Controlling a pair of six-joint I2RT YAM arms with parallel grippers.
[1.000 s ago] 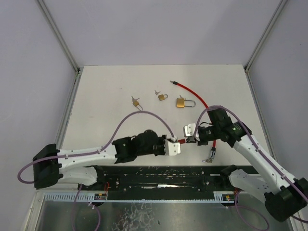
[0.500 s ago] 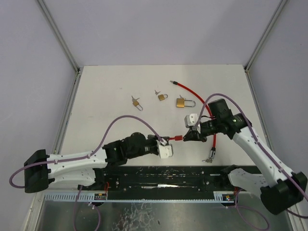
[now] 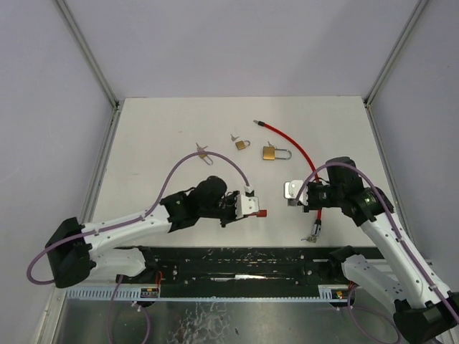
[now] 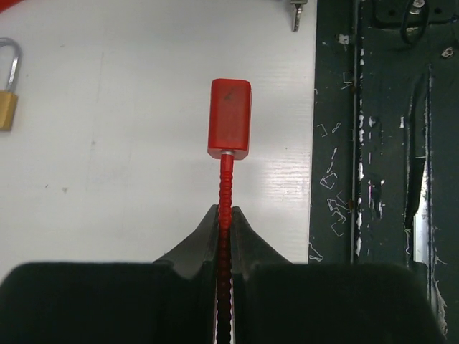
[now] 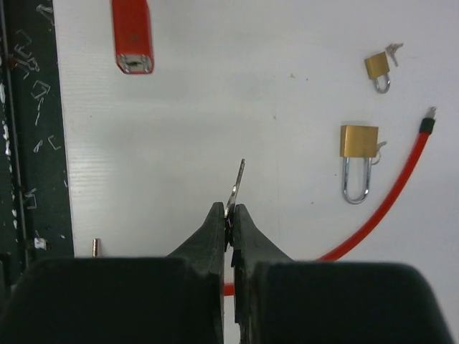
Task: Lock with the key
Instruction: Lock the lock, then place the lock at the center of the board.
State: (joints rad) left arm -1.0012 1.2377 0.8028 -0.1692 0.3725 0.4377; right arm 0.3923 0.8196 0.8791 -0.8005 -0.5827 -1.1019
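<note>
Seen from above, the white tabletop [image 3: 158, 136] carries three brass padlocks. The left one [image 3: 203, 152] is small, the middle one [image 3: 243, 144] is also small, and the right one [image 3: 271, 153] is larger with a long shackle. There is one red cable [image 3: 295, 145], curving from its capped far end down past the right arm, with what looks like a small bunch of keys [image 3: 311, 235] by its near end.

The left gripper [image 4: 226, 215] is clamped tight on a ribbed red stem just behind the red lock body [image 4: 229, 118], which juts out rightward over the tabletop. I cannot trace whether that stem joins the long cable.

The right gripper [image 5: 229, 215] is pinched closed on one silver key [image 5: 235, 188], whose blade points toward the lock body but sits well apart from it.

Only the left wrist view shows the stem's ribbing. Only the right wrist view shows the lock body's metal end face, along with two of the padlocks.
</note>
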